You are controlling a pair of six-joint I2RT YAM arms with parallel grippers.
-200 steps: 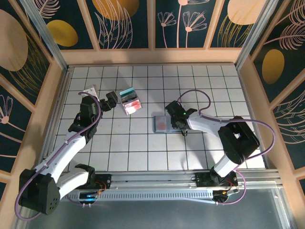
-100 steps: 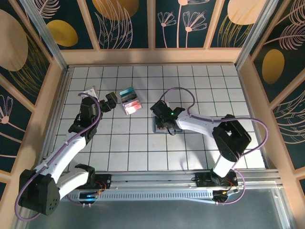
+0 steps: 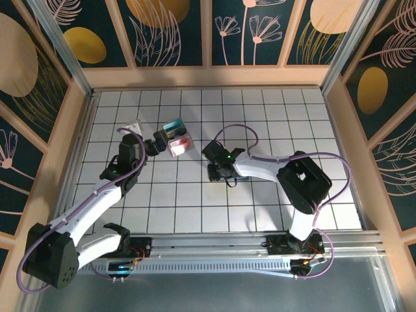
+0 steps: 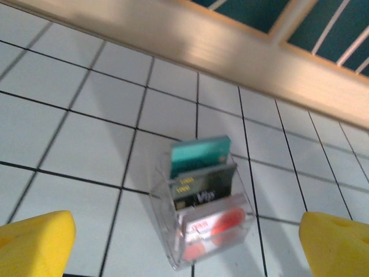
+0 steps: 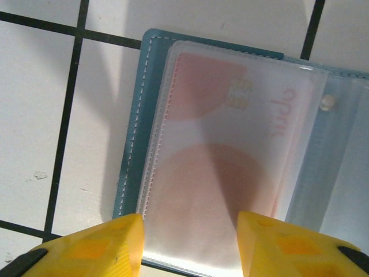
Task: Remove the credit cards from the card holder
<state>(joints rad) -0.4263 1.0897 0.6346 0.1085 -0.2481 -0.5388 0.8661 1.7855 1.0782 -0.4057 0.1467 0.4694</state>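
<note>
I am looking at a white tiled desk (image 3: 195, 201) with black grid lines. It has a pale wooden rim (image 3: 201, 77), and above that stand dark teal wall panels (image 3: 175, 32) painted with gold ovals and line-drawn flowers.

I take the clear stand (image 4: 167, 242) as my landmark; it sits toward the far side of the desk. It holds 3 credit cards upright, 1 behind the other: a teal card (image 4: 199, 156) at the back, a black card (image 4: 204, 187) in the middle and a red-pink card (image 4: 216, 222) in front.

There is 1 card holder (image 5: 144, 115), lying open and flat to the right of the stand, nearer the arm bases. A 4th card, pale pink (image 5: 213, 173), lies inside its clear pocket.

Of my 2 arms, the left pincer (image 3: 158, 140) hangs just left of the stand, facing it, with its yellow pads spread wide and nothing between them. The right pincer (image 5: 190, 245) is low over the card holder. Its pads stand partly spread over the near edge of the pocket, pinching nothing that I can see.
</note>
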